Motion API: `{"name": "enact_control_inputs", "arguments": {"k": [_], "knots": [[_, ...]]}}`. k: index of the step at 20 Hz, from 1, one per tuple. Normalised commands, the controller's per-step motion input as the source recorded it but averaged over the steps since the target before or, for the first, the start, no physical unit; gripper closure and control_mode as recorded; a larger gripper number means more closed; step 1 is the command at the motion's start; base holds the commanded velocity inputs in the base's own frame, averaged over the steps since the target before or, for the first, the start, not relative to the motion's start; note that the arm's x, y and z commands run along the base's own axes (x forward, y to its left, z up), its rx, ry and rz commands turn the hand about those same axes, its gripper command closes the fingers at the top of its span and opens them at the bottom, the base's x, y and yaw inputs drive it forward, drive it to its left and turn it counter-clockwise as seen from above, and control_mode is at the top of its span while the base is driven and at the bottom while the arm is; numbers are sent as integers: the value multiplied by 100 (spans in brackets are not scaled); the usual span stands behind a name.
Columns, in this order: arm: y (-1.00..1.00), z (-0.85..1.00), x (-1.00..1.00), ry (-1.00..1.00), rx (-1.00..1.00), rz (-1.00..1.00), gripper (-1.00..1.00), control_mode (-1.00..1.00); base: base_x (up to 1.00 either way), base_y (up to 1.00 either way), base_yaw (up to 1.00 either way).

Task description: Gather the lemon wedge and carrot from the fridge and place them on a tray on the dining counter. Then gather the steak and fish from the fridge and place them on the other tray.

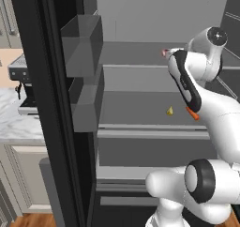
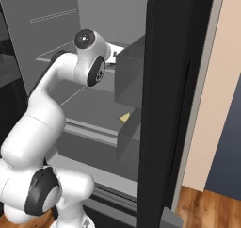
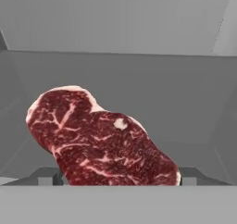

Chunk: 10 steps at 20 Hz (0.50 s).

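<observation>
The hand (image 3: 119, 180) reaches into the open fridge (image 1: 56, 104), its jaws spread wide on either side of the steak (image 3: 97, 137) without gripping it; the steak lies on an upper grey shelf (image 3: 185, 107). One shelf down sits a lemon wedge (image 1: 170, 110) beside a carrot (image 1: 192, 113).

My arm (image 1: 197, 104) rises from the base, bends at the elbow and reaches forward and up, wrist bent toward the back. In the hand view my two finger tips (image 3: 46, 176) stand far apart at the bottom, jaws spread wide and not clamped on anything.
</observation>
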Motion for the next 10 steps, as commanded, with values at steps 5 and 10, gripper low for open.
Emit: {"name": "enact_control_inputs", "arguments": {"k": [5,10], "knots": [[0,93,-100,2,0,-15,100,-100,0,0,0],[4,60,-100,13,1,-16,100,-100,0,0,0]]}}
